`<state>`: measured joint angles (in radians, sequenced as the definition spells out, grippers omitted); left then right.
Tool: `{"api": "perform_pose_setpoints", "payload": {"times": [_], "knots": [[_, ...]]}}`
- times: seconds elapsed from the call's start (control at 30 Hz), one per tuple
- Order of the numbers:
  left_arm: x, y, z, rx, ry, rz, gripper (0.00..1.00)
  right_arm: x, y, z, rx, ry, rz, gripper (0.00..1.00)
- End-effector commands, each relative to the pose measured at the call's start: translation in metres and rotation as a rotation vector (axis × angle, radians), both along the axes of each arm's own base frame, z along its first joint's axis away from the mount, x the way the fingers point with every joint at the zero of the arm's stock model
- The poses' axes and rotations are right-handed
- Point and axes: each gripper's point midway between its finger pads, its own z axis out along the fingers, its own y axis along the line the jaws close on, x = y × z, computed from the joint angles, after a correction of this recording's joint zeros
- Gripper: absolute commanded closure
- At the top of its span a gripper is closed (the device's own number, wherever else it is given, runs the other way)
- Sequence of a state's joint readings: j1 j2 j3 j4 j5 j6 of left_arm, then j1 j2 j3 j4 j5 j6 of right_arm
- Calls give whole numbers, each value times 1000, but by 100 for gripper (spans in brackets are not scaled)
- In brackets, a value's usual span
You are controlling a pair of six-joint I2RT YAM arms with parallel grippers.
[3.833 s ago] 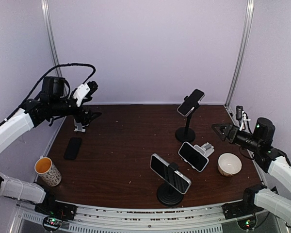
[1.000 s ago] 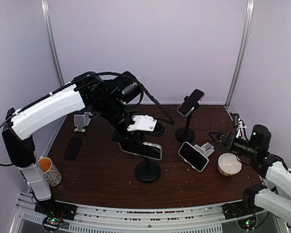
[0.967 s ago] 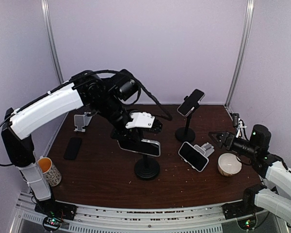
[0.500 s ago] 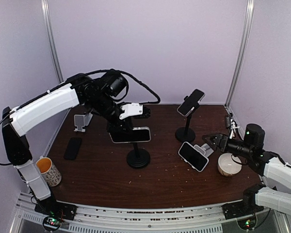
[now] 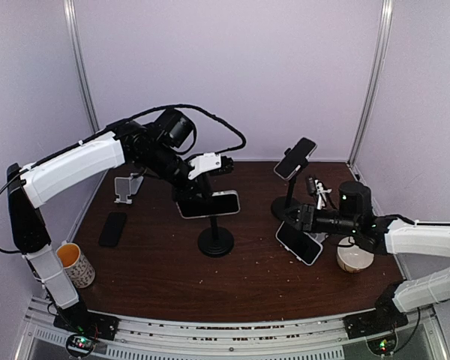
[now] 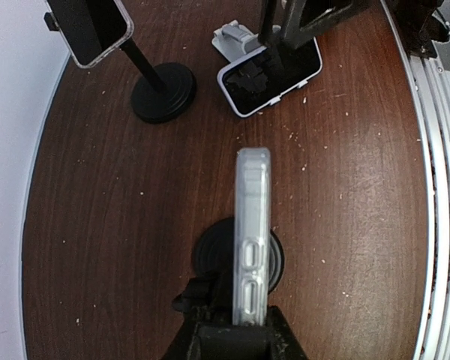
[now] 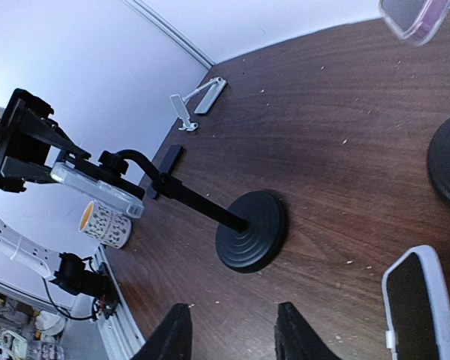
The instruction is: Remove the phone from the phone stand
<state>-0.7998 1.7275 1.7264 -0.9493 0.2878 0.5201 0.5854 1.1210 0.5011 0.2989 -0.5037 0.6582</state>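
Note:
The phone [image 5: 210,204], in a clear case, sits on top of the black phone stand [image 5: 215,241] at mid-table. My left gripper [image 5: 191,196] is shut on the phone's left end. The left wrist view shows the phone [image 6: 253,240] edge-on between my left gripper's [image 6: 244,330] jaws, with the stand's round base [image 6: 206,259] below it. My right gripper [image 5: 296,220] hangs low to the right of the stand. In its wrist view the right gripper [image 7: 232,334] points at the stand base [image 7: 253,229], jaws apart with nothing between them.
A patterned cup [image 5: 73,264], a flat black phone [image 5: 113,229] and a small white stand [image 5: 124,187] are on the left. A tall stand with a phone [image 5: 295,158], a phone on a white holder [image 5: 298,241] and a bowl [image 5: 355,254] are on the right.
The left arm drew the phone and its stand back and to the left, then a little right. The right arm swung left toward the stand and its jaws narrowed.

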Motion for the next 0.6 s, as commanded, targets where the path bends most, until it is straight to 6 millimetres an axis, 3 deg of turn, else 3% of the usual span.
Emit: {"api": "perform_pose_setpoints", "payload": {"times": [0.0, 0.13, 0.23, 0.57], "knots": [[0, -20, 0, -111, 60, -36, 100, 12, 34, 15, 45, 8, -13, 64], [0, -22, -4, -161, 114, -36, 100, 17, 60, -2, 22, 63, 9, 72], [-1, -24, -11, -188, 137, -32, 100, 16, 74, -3, 53, 72, 29, 71], [-6, -20, -34, -284, 199, 1, 100, 13, 78, 1, 85, 41, 41, 63]]}}
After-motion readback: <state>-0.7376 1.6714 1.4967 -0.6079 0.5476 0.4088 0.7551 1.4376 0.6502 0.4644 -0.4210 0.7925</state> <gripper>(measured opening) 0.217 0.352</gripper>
